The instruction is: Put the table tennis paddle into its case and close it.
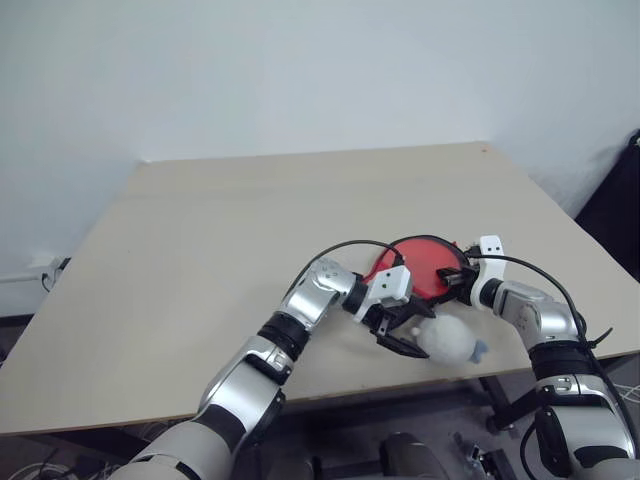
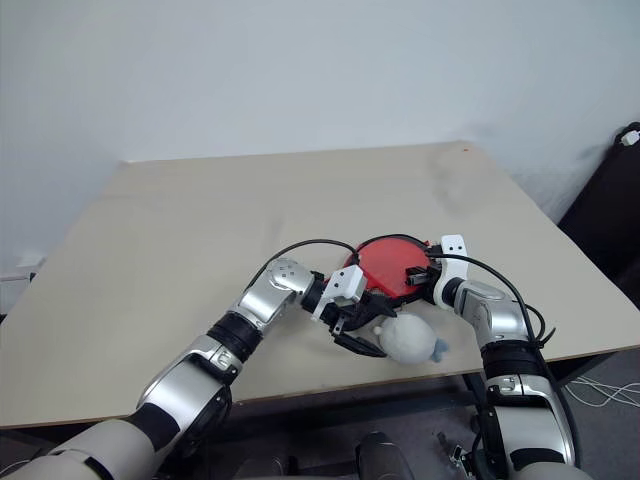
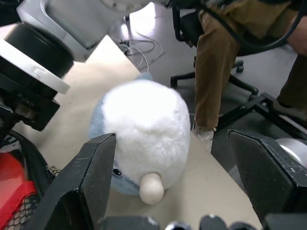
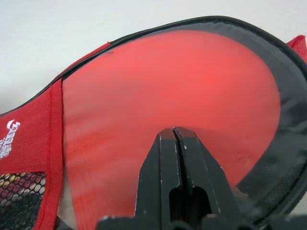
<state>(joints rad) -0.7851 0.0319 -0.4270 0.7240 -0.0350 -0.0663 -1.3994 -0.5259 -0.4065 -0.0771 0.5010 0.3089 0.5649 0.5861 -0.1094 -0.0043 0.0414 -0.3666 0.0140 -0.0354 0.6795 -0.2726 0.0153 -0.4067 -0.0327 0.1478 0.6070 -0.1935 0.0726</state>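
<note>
Red rubber shows through the clear window: the round-faced table tennis paddle [image 4: 168,91] sits inside the soft black-and-red case [image 2: 395,268], near the table's [image 1: 200,260] front edge. Right gripper [image 4: 175,132], pressed together, rests on it. Left gripper [image 3: 177,167], spread wide, faces a fluffy white toy [image 3: 144,134] (not the zipper); redirect it to the rim.

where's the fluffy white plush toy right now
The fluffy white plush toy lies at the near edge of the light wooden table, right of centre, just in front of the red and black paddle case, between the open left gripper's fingers.
</note>
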